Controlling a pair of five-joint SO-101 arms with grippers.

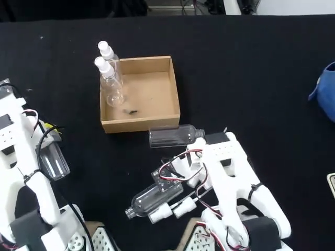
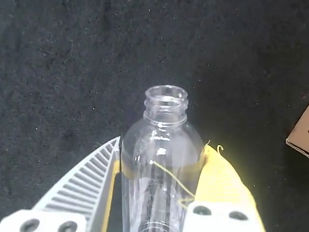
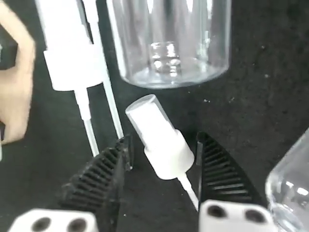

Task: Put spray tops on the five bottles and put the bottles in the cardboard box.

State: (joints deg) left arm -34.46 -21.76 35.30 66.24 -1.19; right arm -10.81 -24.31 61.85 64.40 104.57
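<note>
A cardboard box (image 1: 157, 65) stands mid-table with two capped bottles (image 1: 111, 78) leaning at its left wall. My left gripper (image 1: 52, 157) (image 2: 161, 193) is shut on a clear open-necked bottle (image 2: 164, 145) (image 1: 54, 162) at the table's left. My right gripper (image 3: 161, 164) (image 1: 183, 203) is open, its black fingers (image 3: 104, 174) standing on either side of a white spray top (image 3: 161, 145) (image 1: 186, 207) lying on the cloth. Beside it lie a second spray top (image 3: 72, 58) (image 1: 161, 213) and a topless bottle (image 3: 169, 38) (image 1: 152, 197). Another topless bottle (image 1: 175, 136) lies in front of the box.
The table is covered in black cloth. A blue object (image 1: 325, 97) sits at the right edge. The box corner (image 2: 299, 137) shows beside my left gripper. A curved clear bottle wall (image 3: 289, 193) is close to my right gripper.
</note>
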